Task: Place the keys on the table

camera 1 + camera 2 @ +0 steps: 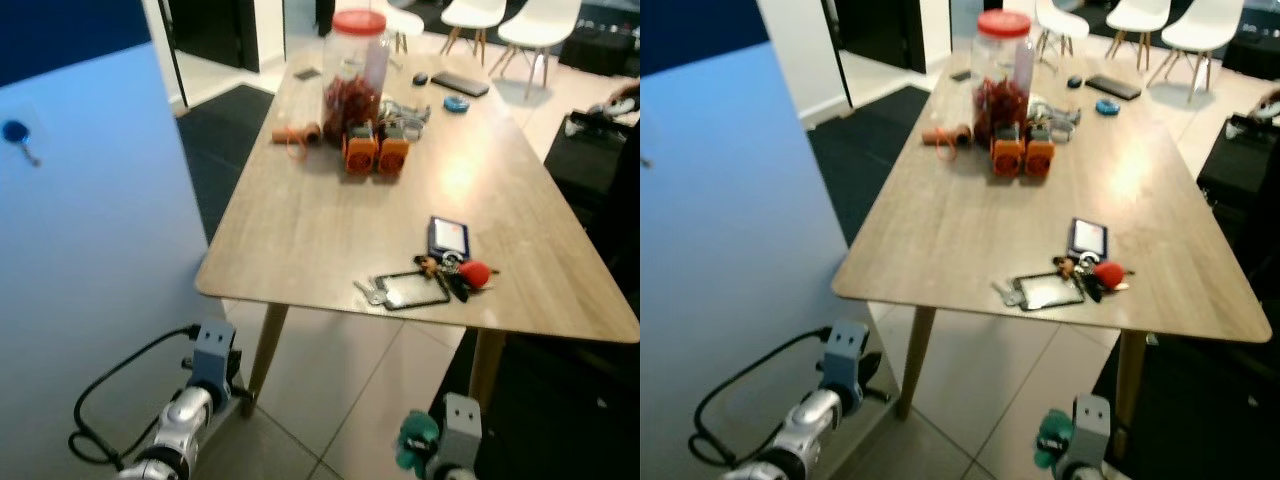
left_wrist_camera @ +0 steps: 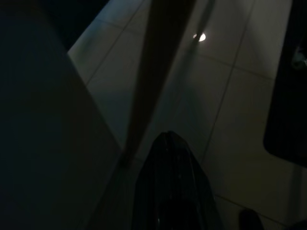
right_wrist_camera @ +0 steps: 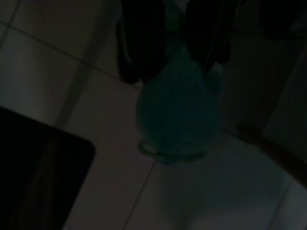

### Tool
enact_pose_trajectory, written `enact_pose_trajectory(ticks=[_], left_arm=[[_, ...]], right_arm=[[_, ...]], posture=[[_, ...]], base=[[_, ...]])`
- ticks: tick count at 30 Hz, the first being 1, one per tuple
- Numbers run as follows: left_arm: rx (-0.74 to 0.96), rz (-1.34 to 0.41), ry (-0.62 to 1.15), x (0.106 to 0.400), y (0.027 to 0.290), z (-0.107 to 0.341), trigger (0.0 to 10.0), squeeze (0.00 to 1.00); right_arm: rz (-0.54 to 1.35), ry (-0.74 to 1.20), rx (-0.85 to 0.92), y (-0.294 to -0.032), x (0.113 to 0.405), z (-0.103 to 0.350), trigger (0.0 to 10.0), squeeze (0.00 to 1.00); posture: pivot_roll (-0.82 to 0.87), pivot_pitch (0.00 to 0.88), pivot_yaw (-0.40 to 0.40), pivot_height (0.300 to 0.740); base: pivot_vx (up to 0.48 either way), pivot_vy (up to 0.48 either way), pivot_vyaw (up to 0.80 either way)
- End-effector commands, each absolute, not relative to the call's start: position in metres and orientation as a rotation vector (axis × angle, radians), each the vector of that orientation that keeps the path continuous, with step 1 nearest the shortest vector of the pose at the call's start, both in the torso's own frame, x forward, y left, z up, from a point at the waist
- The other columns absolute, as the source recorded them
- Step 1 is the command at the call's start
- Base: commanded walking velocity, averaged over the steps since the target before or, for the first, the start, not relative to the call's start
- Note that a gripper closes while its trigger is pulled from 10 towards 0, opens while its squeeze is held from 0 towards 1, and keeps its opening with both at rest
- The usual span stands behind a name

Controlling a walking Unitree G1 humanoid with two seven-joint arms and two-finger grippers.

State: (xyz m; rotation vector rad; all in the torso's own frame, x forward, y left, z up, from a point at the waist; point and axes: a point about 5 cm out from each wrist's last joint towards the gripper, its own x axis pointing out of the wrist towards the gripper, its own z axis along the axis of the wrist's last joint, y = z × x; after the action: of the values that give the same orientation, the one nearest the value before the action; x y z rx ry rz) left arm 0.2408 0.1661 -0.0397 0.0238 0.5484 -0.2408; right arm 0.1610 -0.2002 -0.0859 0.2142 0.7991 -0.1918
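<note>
My right gripper (image 3: 175, 52) hangs low over the tiled floor, below the near edge of the wooden table (image 1: 320, 215). It is shut on a green fuzzy key fob (image 3: 177, 110), also seen as the green fob (image 1: 412, 440) in the left eye view; any keys on it are hidden. On the table near the middle of its front edge lies another bunch of keys with a red fob (image 1: 462, 272), a clear badge holder (image 1: 412, 290) and a blue card case (image 1: 448, 236). My left gripper (image 2: 172, 158) hangs idle beside a table leg (image 1: 265, 345), fingers together.
A jar with a red lid (image 1: 355, 65), two orange objects (image 1: 375, 152), a phone and small items stand at the table's far end. A blue panel (image 1: 80, 200) rises close on my left. White chairs (image 1: 520, 25) stand behind the table; dark furniture (image 1: 590, 150) sits on the right.
</note>
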Motion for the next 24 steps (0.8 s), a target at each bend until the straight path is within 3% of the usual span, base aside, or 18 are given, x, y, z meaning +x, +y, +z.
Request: enact_pose_trajectory(ticks=[1,12,15,17,24], left_arm=[[0.032,-0.246,0.551,0.243,0.166,-0.039,10.0,0.00],[0.053,-0.268,0.554,0.244,0.165,-0.038,10.0,0.00],[0.074,-0.276,0.548,0.244,0.165,-0.038,10.0,0.00],[0.074,-0.276,0.548,0.244,0.165,-0.038,10.0,0.00],[0.074,-0.274,0.557,0.241,0.167,-0.039,10.0,0.00]], right_arm=[[-0.185,0.810,0.218,-0.197,0.159,-0.087,10.0,0.00],[-0.230,0.805,0.233,-0.204,0.154,-0.088,10.0,0.00],[-0.314,0.810,0.199,-0.226,0.139,-0.089,10.0,0.00],[-0.314,0.810,0.199,-0.226,0.139,-0.089,10.0,0.00],[-0.728,0.740,0.038,-0.315,0.093,-0.068,10.0,0.00]], posture=[[0.02,0.000,0.028,0.740],[0.01,0.000,0.034,0.740],[0.02,0.000,0.035,0.740],[0.02,0.000,0.035,0.740],[0.01,0.000,0.042,0.740]], base=[[0.000,0.000,0.00],[0.000,0.000,0.00],[0.000,0.000,0.00],[0.000,0.000,0.00],[0.000,0.000,0.00]])
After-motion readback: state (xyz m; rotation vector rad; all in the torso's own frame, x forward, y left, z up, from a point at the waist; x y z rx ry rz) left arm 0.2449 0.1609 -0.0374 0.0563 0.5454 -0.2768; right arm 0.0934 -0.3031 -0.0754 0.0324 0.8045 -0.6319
